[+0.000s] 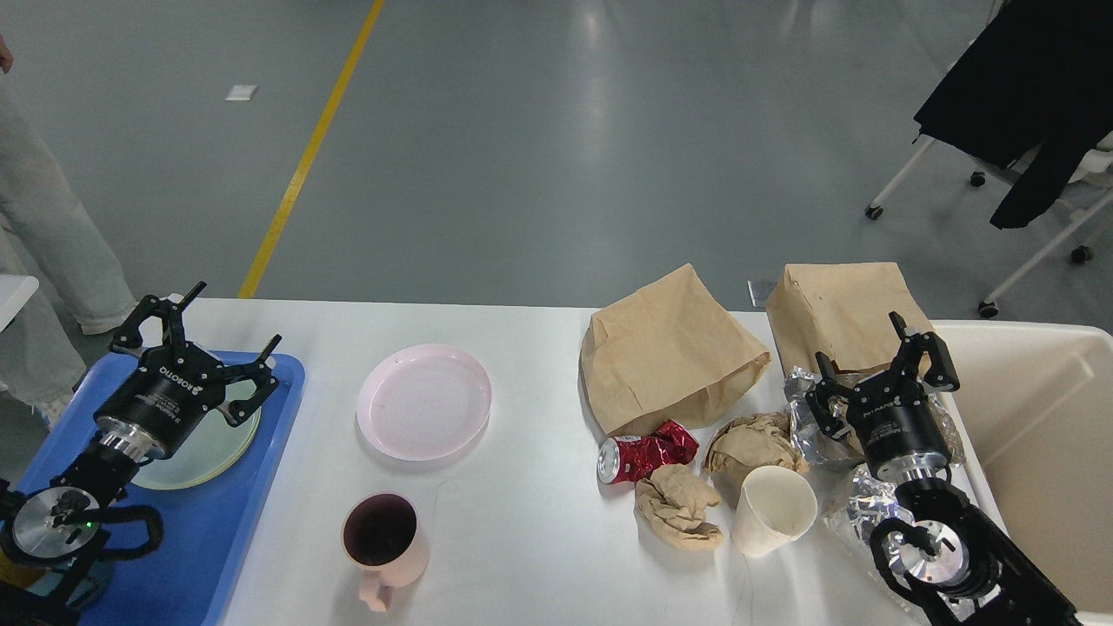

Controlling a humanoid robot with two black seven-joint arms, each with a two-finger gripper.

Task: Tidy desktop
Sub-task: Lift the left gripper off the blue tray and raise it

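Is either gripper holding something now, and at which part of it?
Nothing is held. The left gripper is open above the blue tray; the right gripper is open over the foil.
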